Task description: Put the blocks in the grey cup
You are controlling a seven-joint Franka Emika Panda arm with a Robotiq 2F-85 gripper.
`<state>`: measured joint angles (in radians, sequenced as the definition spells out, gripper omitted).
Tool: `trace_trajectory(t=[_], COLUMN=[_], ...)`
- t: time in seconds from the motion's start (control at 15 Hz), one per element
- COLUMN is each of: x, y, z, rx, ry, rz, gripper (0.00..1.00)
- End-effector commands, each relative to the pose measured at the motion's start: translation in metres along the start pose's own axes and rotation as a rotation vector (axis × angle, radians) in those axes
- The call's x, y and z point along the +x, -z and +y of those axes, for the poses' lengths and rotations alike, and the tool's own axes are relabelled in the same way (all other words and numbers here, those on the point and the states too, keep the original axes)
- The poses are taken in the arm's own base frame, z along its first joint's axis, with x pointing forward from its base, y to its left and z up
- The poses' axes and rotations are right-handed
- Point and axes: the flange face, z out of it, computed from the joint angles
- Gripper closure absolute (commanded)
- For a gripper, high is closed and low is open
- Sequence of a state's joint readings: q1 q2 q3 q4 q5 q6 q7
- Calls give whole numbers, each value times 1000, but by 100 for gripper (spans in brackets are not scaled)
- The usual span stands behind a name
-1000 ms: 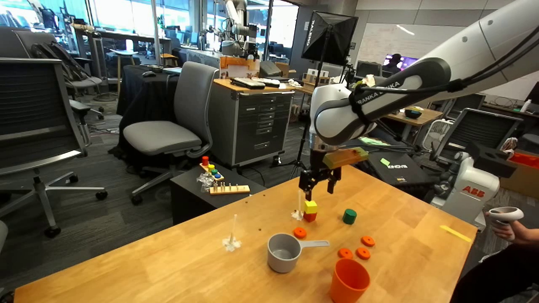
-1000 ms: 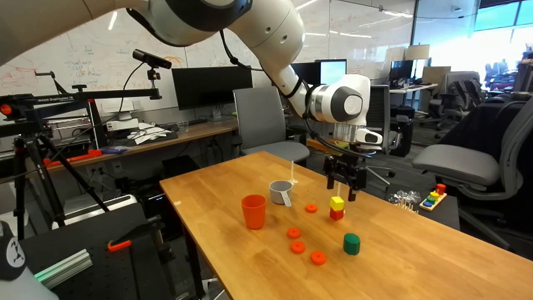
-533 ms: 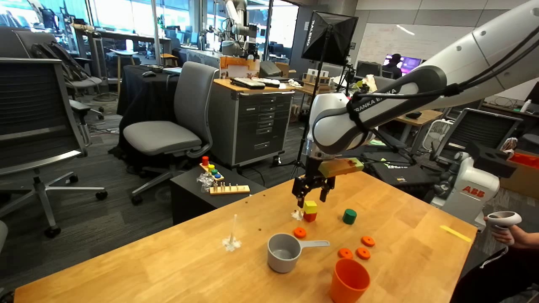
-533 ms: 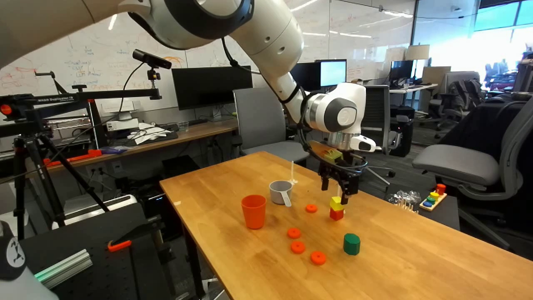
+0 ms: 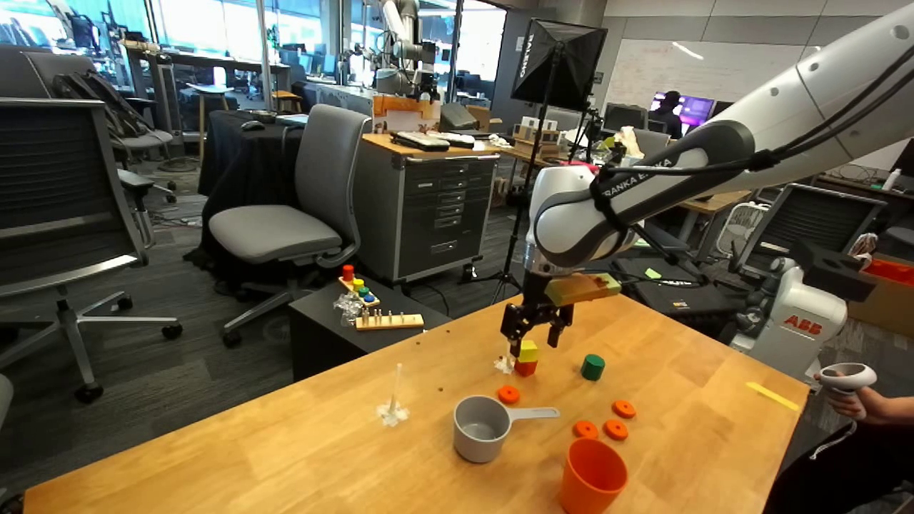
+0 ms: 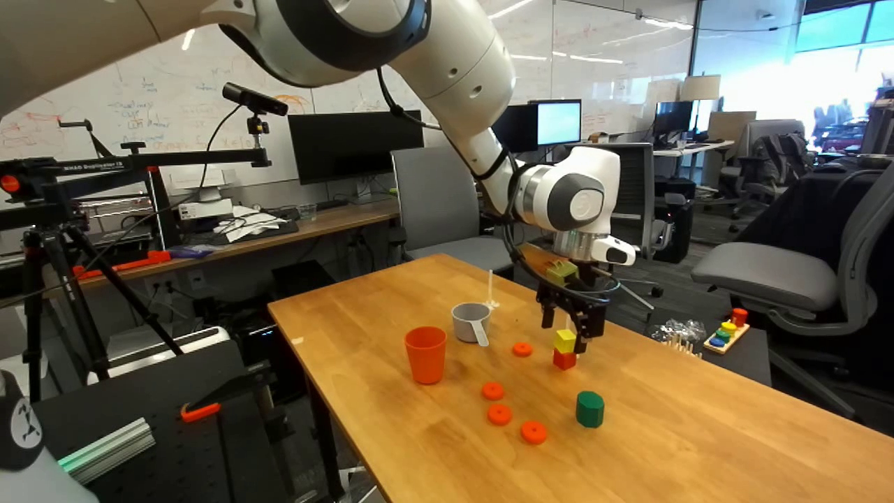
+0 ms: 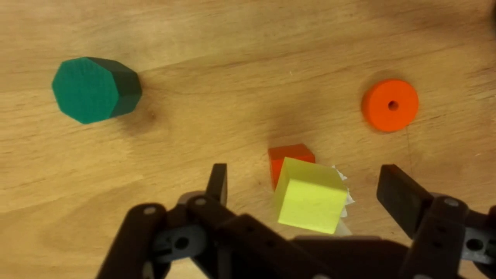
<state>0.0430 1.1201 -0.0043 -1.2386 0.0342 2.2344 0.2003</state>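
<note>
Because the small yellow cube (image 7: 312, 197), painted wood by its look, sits on top of a like-made red cube (image 7: 279, 161), the likeliest mishap is a toppled stack. The jaws stand spread and hold nothing, one on each side of the yellow cube, with a gap at both sides in the wrist view. If they drop too low before closing, they could pinch both cubes at once or shove the lower one aside. The yellow cube also looks turned a little against the line of the jaws, so a squeeze may twist it or let it slip.

Just beside the stack rises a thin white stick (image 6: 568, 321), material unclear, with crumpled white tape (image 5: 502, 365) at its foot; a jaw lowered on that side could snag it.

Farther along the pale wooden worktop (image 5: 300, 450) stands the short, round grey cup (image 5: 471, 450), plastic-looking, no block visible inside. Its straight handle (image 5: 534, 412) sticks out near a flat orange disc (image 5: 508, 397), perhaps wood; a load carried too low might clip the handle and swing the cup. The many-sided dark green block (image 6: 590, 410), also wooden-looking, stands apart from the stack; it looks broader, which would leave less margin for a skewed approach.
</note>
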Motion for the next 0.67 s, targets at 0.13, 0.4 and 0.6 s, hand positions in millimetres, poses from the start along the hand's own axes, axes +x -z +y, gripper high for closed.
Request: trace_trajectory(t=[0.13, 0.4, 0.6], x=[3, 2, 3], y=[-9, -22, -28], z=[2, 4, 6], rx=[27, 20, 7], ry=[5, 4, 7], rz=[-6, -21, -24], gripper=[0, 0, 0])
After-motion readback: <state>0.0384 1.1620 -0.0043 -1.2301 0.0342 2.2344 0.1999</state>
